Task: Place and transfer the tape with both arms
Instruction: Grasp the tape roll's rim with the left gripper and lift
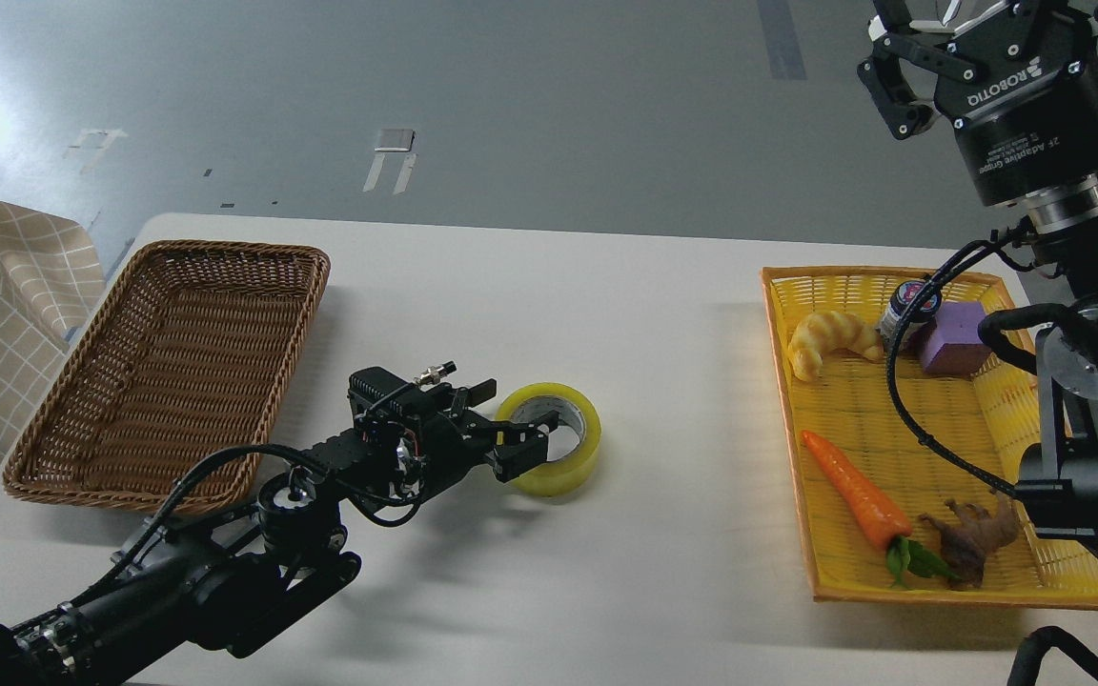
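Left gripper (522, 440) reaches the tape (550, 438) on the white table (625, 314), its fingers open around the roll's near wall, one inside the core. Right gripper (902, 57) hangs spread and empty above the yellow basket (892, 419).

Pretty clearly a robotics lab or test room: bare grey floor (530, 105) with tape markings beyond the right hand (902, 57), plain white desk (663, 400), and toy food props in a yellow tray (892, 572) below that hand.
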Available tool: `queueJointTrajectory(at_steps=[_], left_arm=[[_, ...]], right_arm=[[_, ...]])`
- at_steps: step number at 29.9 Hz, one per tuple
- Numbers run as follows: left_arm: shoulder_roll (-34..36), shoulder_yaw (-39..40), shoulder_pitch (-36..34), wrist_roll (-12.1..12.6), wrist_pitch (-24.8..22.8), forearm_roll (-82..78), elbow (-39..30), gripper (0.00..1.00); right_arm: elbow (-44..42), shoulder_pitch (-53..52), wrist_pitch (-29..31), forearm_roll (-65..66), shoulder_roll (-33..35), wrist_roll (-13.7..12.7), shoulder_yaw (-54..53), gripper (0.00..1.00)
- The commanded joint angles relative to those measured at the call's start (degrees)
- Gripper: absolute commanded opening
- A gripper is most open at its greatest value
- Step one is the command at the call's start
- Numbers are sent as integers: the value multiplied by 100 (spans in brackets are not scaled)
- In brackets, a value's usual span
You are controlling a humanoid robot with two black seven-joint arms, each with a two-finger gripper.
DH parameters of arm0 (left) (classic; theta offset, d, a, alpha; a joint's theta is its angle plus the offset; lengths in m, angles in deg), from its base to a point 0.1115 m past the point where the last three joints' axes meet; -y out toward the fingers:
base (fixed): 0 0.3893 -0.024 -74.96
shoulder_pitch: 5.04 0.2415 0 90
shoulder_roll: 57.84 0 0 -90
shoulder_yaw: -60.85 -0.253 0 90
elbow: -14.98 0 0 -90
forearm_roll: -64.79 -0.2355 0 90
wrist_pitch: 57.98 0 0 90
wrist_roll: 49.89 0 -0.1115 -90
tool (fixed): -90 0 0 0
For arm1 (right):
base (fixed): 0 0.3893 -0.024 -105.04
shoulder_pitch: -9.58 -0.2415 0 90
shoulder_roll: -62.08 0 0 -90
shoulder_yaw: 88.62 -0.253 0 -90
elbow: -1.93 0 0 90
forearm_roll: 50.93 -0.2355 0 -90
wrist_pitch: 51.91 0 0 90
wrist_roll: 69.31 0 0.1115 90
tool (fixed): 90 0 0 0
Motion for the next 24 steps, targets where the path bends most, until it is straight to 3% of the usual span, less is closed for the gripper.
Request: queueJointTrajectory(at_steps=[1, 4, 8, 9, 12, 14, 18, 24], left_arm=[[23, -86, -29, 0, 2, 0, 9, 83], [32, -95, -29, -9, -7, 0, 35, 61], [32, -95, -38, 0, -25, 0, 71, 52], [32, -95, -46, 0, -25, 0, 79, 38], [41, -95, -55, 17, -34, 0, 106, 20], [49, -95, -55, 35, -34, 0, 115, 13], [102, -87, -38, 79, -34, 0, 115, 5], [-12, -86, -64, 167, -34, 0, 9, 5]], right_arm=[[-11, 7, -2, 0, 3, 0, -4, 100], [-19, 7, -2, 0, 3, 0, -4, 100], [-19, 7, -2, 0, 3, 0, -13, 100], [-19, 7, -2, 0, 3, 0, -5, 100], [-19, 16, -2, 0, 3, 0, -4, 100], [-19, 33, -2, 0, 3, 0, -4, 100], [-28, 60, -2, 0, 3, 0, -4, 100], [-37, 104, -2, 0, -6, 0, -4, 100]])
